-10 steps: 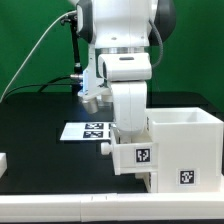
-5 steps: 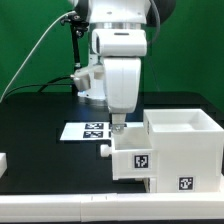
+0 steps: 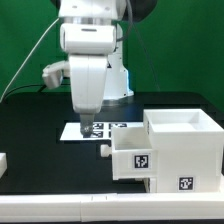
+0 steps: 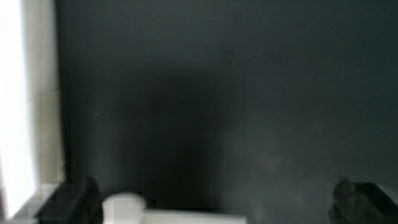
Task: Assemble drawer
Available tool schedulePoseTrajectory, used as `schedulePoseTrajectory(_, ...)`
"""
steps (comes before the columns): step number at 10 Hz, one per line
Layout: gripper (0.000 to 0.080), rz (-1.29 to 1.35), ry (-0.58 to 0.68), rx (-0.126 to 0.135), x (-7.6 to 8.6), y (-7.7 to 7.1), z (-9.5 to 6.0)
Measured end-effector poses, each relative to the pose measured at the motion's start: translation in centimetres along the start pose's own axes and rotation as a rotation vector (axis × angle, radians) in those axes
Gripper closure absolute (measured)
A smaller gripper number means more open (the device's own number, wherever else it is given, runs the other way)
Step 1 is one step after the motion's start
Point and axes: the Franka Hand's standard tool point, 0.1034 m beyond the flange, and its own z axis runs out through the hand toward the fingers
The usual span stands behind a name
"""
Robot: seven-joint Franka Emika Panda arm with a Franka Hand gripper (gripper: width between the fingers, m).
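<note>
— Pincer (image 3: 86, 127)?
— Spread wide, pinching nothing. Hangs well above the black table (image 3: 35, 125), over the left end of the marker board (image 3: 95, 129) as seen in the exterior view. In the wrist view, both dark fingertips (image 4: 71, 198) at the frame's edges, well apart, bare dark table between them.

— Drawer parts?
— Large white open-topped box (image 3: 185, 150) at the exterior view's right, near edge of the table, tag on its front. Smaller white drawer box (image 3: 135, 158) set against its left side, also tagged, seemingly partly slid in; hard to tell how deep from here. Small white knob (image 3: 105, 150) on the left face of that smaller box.

— Anything else white?
— One small white piece (image 3: 3, 160) at the far left edge of the exterior view, cut off by the frame, well apart from the boxes. Blurred pale shape (image 4: 125, 208) near one fingertip in the wrist view, perhaps the smaller box's knob and edge; too soft to name.

— Arm?
— White arm (image 3: 88, 50) upright behind the marker board, left of both boxes, touching neither.
</note>
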Motion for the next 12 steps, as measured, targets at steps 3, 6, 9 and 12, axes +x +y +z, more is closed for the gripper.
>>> schedulePoseTrajectory(3, 0.0151, 0.014, 0.019, 0.02, 2.5, -0.5, 1.3)
schedulePoseTrajectory(6, 0.0151, 0.064, 0.056, -0.005, 8.4, -0.3, 2.3)
schedulePoseTrajectory(9, 0.0151, 0.103, 0.066, -0.03, 9.2, -1.3, 2.6)
schedulePoseTrajectory(12, 0.0151, 0.079, 0.049, -0.014, 6.2, -1.8, 3.0)
